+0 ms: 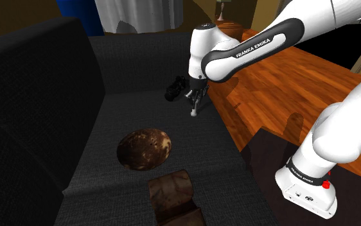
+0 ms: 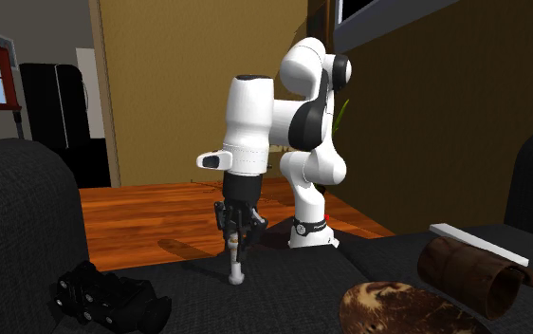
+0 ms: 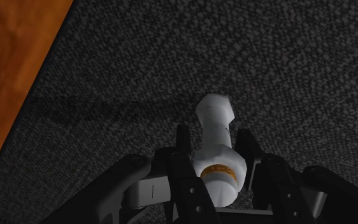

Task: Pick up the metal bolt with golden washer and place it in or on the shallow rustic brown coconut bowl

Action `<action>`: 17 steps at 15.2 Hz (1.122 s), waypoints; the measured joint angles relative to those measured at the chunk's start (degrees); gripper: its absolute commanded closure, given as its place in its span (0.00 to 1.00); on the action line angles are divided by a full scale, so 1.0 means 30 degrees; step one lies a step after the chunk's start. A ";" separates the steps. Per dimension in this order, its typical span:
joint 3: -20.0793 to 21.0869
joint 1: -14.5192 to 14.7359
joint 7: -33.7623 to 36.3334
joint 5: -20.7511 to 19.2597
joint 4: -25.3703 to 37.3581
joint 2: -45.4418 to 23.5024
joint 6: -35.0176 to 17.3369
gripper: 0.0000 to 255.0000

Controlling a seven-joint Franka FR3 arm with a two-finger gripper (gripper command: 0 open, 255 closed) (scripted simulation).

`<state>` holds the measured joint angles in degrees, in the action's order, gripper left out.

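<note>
Fingers (image 3: 183, 147) closed on the pale bolt (image 3: 217, 130), one on each flank; its golden washer (image 3: 219, 170) sits at the end nearer the palm. We note the bolt hanging roughly upright under the gripper (image 1: 196, 101), low over the dark sofa seat (image 1: 140, 109); whether it touches the fabric we cannot tell. The brown mottled bowl (image 1: 145, 149) lies on the same seat, well apart from the bolt. A brown cylinder (image 1: 171, 192) lies just beside the bowl. A black blocky object (image 1: 175, 88) sits near the gripper.

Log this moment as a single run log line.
stage: grasp | fingers: shut on bolt | bolt: over dark sofa seat, contact unclear | bowl: empty, apart from bolt
</note>
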<state>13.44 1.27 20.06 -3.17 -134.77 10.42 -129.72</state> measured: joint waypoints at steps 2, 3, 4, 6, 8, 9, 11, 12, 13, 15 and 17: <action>-0.0001 -0.0001 0.0000 -0.0001 0.0002 -0.0002 -0.0003 1.00; -0.0009 0.0004 -0.0028 0.0027 0.0049 0.0075 0.0126 1.00; -0.0006 0.0013 -0.0034 0.0046 0.0183 0.0113 0.0299 1.00; -0.0057 0.0011 -0.0159 0.0125 0.0457 0.0340 0.0786 1.00; -0.0084 0.0020 -0.0241 0.0190 0.0764 0.0533 0.1277 1.00; -0.0103 0.0024 -0.0290 0.0226 0.0908 0.0639 0.1526 1.00; -0.0151 0.0030 -0.0406 0.0308 0.1271 0.0900 0.2139 1.00; -0.0167 0.0032 -0.0442 0.0334 0.1415 0.0992 0.2372 1.00; -0.0172 0.0045 -0.0463 0.0368 0.1554 0.1101 0.2618 1.00; -0.0165 0.0061 -0.0472 0.0395 0.1966 0.1177 0.3103 1.00; -0.0223 0.0048 -0.0590 0.0440 0.2404 0.1342 0.3698 1.00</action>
<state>12.77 1.42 18.29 -1.85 -127.55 14.44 -118.63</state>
